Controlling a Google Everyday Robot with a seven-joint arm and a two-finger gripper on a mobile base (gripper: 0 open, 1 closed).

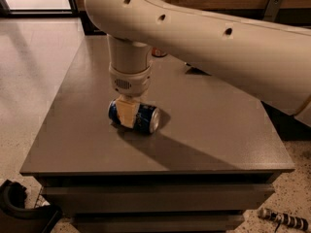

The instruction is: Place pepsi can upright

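**Gripper (129, 115) over a toppled pepsi can (146, 119) on a grey table (218, 125).**
Bare table top at far left. Left of centre, gripper pointing straight down onto the middle of the can; jaws gripping or merely straddling, impossible to tell. Pepsi can on its side, touching the table, silver end facing front right. Cream arm (204, 33) stretching off to the upper right, with its shadow across the table beside the can.
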